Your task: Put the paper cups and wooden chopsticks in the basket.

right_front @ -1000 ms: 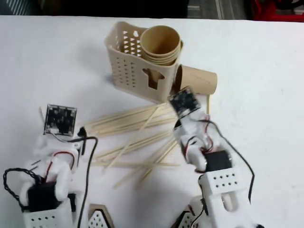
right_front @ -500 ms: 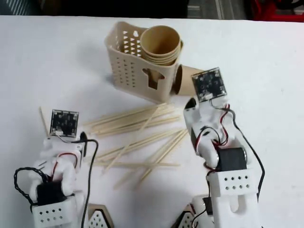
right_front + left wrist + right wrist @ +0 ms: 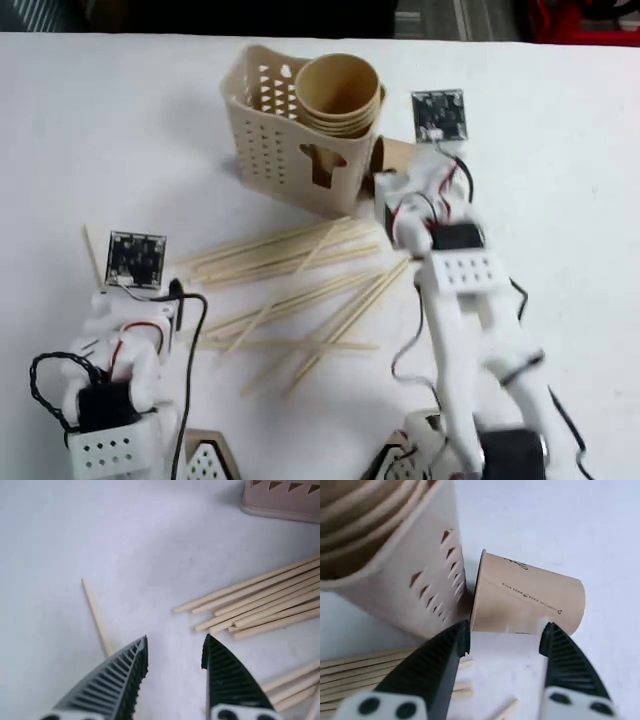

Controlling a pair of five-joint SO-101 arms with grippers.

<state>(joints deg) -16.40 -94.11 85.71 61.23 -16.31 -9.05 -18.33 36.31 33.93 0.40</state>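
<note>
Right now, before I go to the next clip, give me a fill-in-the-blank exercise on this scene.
1. The loose paper cup lies on its ____ beside the basket.
2. The right gripper, close to that cup, is ____.
3. The chopsticks lie scattered on the ____.
Missing words: side; open; table.

Left arm (image 3: 110, 400) and right arm (image 3: 462, 290): white printed shells, black servo blocks, white plates drilled with rows of small holes, thin red and black wires. A thick black cable (image 3: 198, 325) runs off the left arm, and each wrist carries a square black camera board (image 3: 135, 257). Left gripper (image 3: 175, 645) and right gripper (image 3: 506, 630): tapered, ribbed fingers, black to grey, on pale bases with dark round screw holes.
</note>
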